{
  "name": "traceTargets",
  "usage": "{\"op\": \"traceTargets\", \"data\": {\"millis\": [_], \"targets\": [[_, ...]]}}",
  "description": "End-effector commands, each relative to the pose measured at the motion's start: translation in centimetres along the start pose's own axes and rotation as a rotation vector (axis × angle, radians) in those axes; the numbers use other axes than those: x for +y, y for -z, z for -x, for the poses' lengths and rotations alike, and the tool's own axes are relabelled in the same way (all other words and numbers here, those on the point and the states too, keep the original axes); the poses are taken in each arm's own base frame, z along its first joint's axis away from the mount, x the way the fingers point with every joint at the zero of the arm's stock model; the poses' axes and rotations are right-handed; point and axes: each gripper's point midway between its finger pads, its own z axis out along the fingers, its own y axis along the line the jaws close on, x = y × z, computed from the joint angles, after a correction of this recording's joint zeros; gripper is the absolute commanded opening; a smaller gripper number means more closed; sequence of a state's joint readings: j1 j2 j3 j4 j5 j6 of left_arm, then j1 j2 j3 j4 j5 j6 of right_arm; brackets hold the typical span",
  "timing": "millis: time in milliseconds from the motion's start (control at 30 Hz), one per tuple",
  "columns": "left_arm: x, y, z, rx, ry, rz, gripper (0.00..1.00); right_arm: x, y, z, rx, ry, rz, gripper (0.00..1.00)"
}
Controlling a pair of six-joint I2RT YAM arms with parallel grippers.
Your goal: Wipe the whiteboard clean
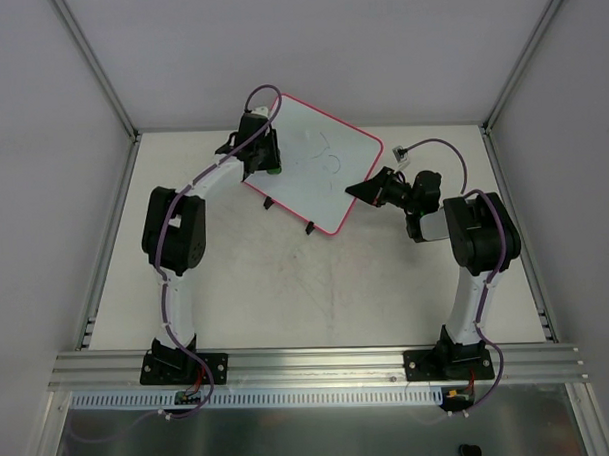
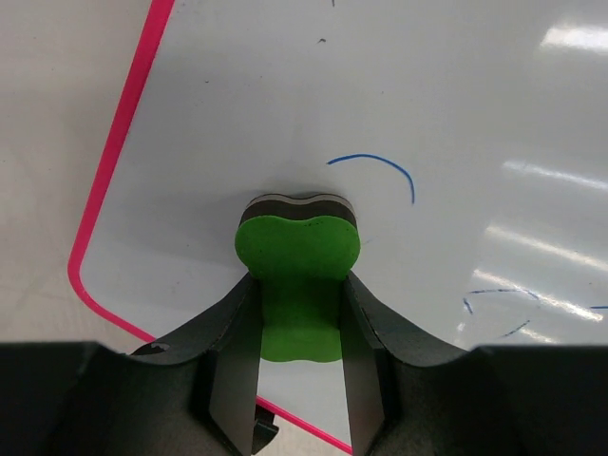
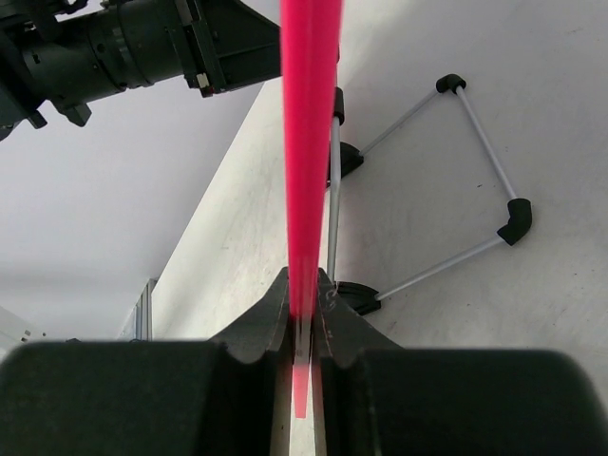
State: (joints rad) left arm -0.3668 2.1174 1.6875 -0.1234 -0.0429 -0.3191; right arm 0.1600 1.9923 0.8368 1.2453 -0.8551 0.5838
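The whiteboard (image 1: 317, 162), white with a pink-red frame, stands tilted at the back middle of the table. My left gripper (image 1: 265, 154) is shut on a green bone-shaped eraser (image 2: 298, 275), whose dark felt side lies against the board's face (image 2: 285, 114) near its left edge. Thin blue pen strokes (image 2: 380, 169) remain beside the eraser and further right. My right gripper (image 1: 368, 189) is shut on the board's right edge; in the right wrist view the pink frame (image 3: 306, 142) runs edge-on between its jaws (image 3: 302, 309).
The board's wire stand with black clip feet (image 3: 518, 220) rests on the table behind it. Two more black feet (image 1: 312, 228) show at the board's near edge. Grey walls with aluminium posts enclose the table on three sides.
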Motion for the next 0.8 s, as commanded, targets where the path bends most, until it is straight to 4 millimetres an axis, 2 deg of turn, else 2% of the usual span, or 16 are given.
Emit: {"op": "traceTargets", "data": {"millis": [0, 67, 167, 267, 533, 633, 667, 767], "targets": [[0.6, -1.8, -4.7, 0.127, -0.063, 0.023, 0.00, 6.9, -0.2, 2.1, -0.054, 0.302, 0.242, 0.00], [0.0, -1.9, -4.4, 0.126, -0.063, -0.007, 0.00, 6.9, -0.2, 2.1, -0.052, 0.302, 0.243, 0.00], [-2.9, -2.0, -5.0, 0.151, -0.087, -0.113, 0.00, 7.0, -0.2, 2.1, -0.051, 0.305, 0.247, 0.00], [-4.6, -1.6, -5.3, 0.148, -0.145, -0.147, 0.00, 6.8, -0.2, 2.1, -0.048, 0.301, 0.245, 0.00], [-11.9, -0.1, -8.6, 0.205, -0.227, -0.333, 0.00, 6.7, -0.3, 1.9, -0.043, 0.297, 0.244, 0.00], [-14.0, 0.1, -9.8, 0.217, -0.264, -0.368, 0.00, 6.7, -0.3, 1.9, -0.042, 0.297, 0.245, 0.00], [-15.0, 0.2, -10.8, 0.231, -0.278, -0.385, 0.00, 6.7, -0.3, 1.9, -0.042, 0.297, 0.245, 0.00], [-16.6, 0.3, -11.8, 0.244, -0.290, -0.417, 0.00, 6.8, -0.3, 1.9, -0.041, 0.298, 0.247, 0.00]]}}
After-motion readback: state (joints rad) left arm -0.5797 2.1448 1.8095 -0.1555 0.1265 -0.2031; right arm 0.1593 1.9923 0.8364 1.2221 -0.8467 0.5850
